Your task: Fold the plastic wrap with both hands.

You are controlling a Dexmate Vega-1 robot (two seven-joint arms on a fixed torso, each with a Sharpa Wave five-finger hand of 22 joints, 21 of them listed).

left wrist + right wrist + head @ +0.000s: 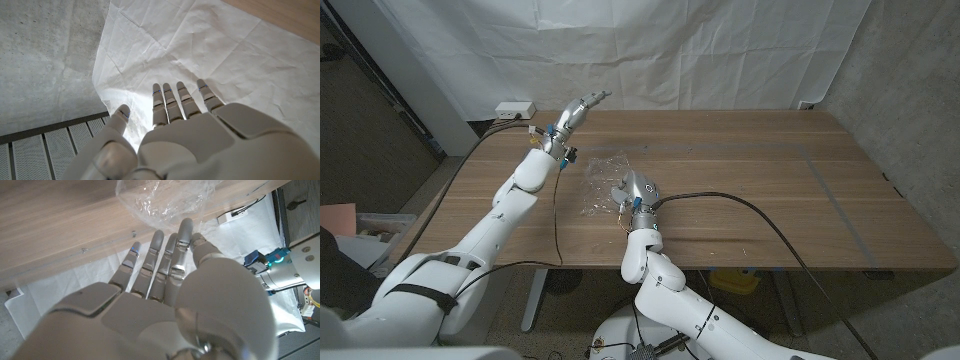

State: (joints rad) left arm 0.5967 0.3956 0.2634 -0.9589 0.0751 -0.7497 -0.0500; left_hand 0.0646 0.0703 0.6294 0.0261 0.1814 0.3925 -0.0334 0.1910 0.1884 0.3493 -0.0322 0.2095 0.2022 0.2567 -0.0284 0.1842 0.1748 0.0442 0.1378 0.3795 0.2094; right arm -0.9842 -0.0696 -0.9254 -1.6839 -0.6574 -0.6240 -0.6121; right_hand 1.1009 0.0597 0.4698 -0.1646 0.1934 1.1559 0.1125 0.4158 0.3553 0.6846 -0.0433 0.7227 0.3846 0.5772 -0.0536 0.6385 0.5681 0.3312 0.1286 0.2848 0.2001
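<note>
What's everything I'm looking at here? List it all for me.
Table: one, brown wood, centre of the scene.
Plastic wrap: one, clear and crumpled, on the table's left half.
Sheet: one, white, hanging behind the table.
Power strip: one, white, beside the table's far left corner.
Cables: black, running along both arms and over the table.
Left hand: one, grey, raised above the far left corner, fingers straight, holding nothing.
Right hand: one, grey, at the wrap's right edge, part open, holding nothing.
</note>
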